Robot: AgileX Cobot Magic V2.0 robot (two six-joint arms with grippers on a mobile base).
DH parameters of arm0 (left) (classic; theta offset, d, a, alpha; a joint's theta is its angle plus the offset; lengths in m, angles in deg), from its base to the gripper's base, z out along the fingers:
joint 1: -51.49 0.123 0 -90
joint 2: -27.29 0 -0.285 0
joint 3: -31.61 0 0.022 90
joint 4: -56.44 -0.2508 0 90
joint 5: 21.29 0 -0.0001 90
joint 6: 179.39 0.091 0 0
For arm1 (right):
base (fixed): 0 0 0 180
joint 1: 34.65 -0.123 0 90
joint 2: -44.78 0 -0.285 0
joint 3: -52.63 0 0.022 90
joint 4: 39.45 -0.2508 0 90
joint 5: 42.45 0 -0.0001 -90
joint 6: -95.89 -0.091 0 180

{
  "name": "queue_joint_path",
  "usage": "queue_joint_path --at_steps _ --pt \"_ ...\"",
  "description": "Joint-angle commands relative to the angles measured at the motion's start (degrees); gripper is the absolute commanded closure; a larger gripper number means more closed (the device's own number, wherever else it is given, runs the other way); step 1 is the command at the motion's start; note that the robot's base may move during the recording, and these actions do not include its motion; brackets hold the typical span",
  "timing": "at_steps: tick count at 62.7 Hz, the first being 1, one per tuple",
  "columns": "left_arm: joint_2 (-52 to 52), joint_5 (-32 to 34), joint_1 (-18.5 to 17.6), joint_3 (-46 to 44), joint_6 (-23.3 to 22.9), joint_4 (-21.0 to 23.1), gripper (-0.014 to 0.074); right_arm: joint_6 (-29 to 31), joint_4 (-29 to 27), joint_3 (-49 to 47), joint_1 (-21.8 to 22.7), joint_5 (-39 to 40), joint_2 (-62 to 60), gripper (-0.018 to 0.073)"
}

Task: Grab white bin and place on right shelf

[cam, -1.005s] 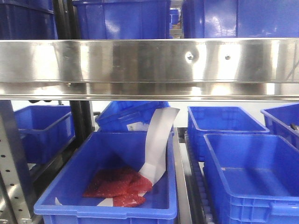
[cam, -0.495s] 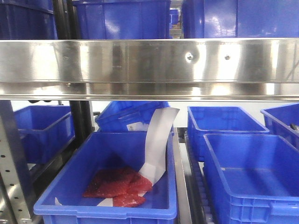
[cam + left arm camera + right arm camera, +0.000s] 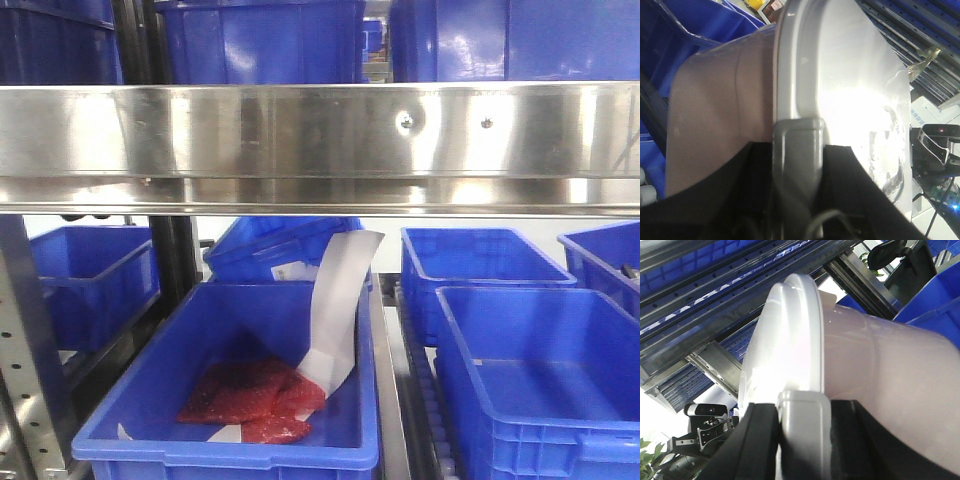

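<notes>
Carry step, looks like: left gripper (image 3: 797, 172) and right gripper (image 3: 804, 427) each pinch an end handle (image 3: 799, 132) of the off-white pinkish plastic bin (image 3: 715, 105), mid-frame in both wrist views. Next it likely needs a level lift over the shiny stainless-steel shelf rail (image 3: 300, 135), upper front view.

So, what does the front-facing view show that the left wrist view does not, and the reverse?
Only front-facing: the shiny front rail of the right shelf, and a blue crate holding red packets and a white paper strip. Only left wrist: the white bin, its lid and grey handle, with the black left pincer closed on it. Both: blue crates, only partly seen from the wrist.
</notes>
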Motion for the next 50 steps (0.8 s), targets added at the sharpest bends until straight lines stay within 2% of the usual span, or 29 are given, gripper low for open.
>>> queue_joint_path --at_steps 1,38,43,50 --pt "-3.00 -12.01 -2.93 -2.14 0.82 6.28 0.0684 0.19 -7.50 -2.19 -2.14 -9.90 -2.49 0.0314" --pt "-3.00 -10.61 -2.93 -2.14 0.82 6.53 0.0684 -0.15 -8.46 -2.19 -2.14 -10.14 -2.49 0.0314" --pt "-3.00 -10.20 -2.81 -2.14 -2.94 6.53 0.0684 -3.11 -9.34 -2.19 -2.14 -10.14 -2.49 0.0314" --pt "-3.00 -8.79 -1.82 -2.14 -5.96 6.53 0.0684 -7.81 -9.34 -2.19 -2.14 -9.22 -2.49 0.0314"
